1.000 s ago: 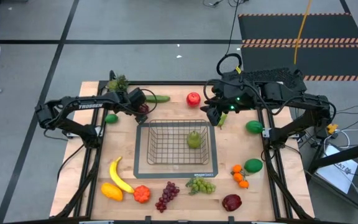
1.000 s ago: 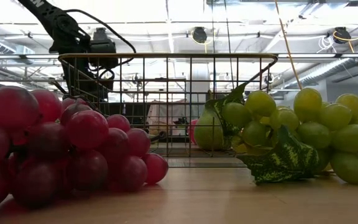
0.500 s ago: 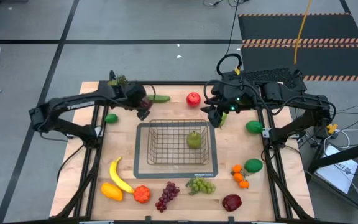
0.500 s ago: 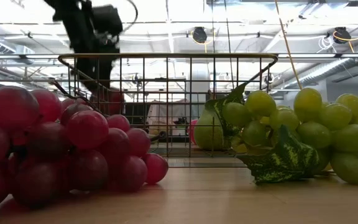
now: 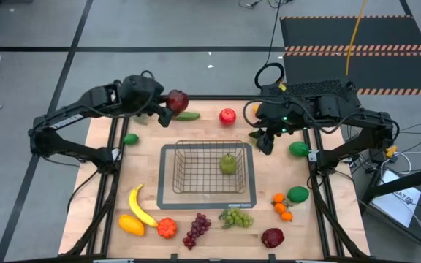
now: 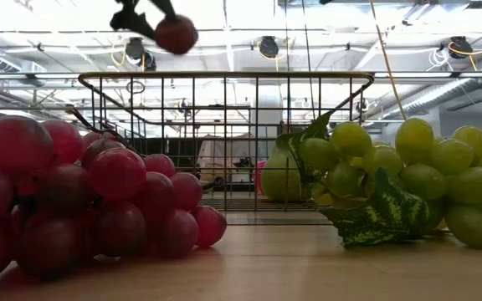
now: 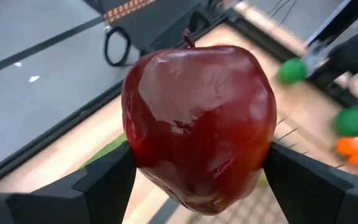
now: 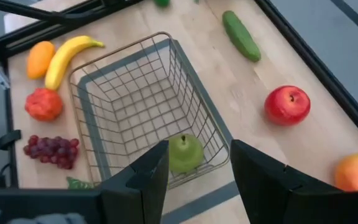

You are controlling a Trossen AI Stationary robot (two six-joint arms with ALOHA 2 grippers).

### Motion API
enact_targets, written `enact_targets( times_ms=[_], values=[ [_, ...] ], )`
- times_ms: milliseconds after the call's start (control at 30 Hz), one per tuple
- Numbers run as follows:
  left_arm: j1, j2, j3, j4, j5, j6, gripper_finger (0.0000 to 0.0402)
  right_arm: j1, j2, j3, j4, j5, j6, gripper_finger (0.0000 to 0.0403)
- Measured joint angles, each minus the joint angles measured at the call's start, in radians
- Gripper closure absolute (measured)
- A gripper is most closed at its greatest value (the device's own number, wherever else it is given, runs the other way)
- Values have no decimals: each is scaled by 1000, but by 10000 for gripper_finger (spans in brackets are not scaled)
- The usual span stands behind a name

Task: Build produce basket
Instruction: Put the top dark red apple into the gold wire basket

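Glossy dark-red plastic apple, stem up, clamped in the left pincer high above the counter's far-left edge; silvery wire-mesh basket sits mid-counter. Right pincer hovers spread beside the basket's far-right corner.

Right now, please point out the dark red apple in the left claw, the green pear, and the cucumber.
dark red apple (image 7: 197,124), left wrist view, middle of its glossy skin.
green pear (image 8: 185,153), right wrist view, its body in the basket.
cucumber (image 8: 241,36), right wrist view, its middle.
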State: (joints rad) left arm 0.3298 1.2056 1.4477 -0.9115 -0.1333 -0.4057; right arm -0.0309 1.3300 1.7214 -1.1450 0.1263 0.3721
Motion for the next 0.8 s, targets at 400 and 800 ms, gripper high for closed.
enact_targets(
  times_ms=[400, 800],
  values=[
    [-184, 56, 67, 80, -3, -189, 96, 0, -137, 0, -20, 0, -65, 238],
    [-321, 130, 67, 421, -10, -261, 88, 15, -232, -25, -19, -54, -15, 238]
  ],
)
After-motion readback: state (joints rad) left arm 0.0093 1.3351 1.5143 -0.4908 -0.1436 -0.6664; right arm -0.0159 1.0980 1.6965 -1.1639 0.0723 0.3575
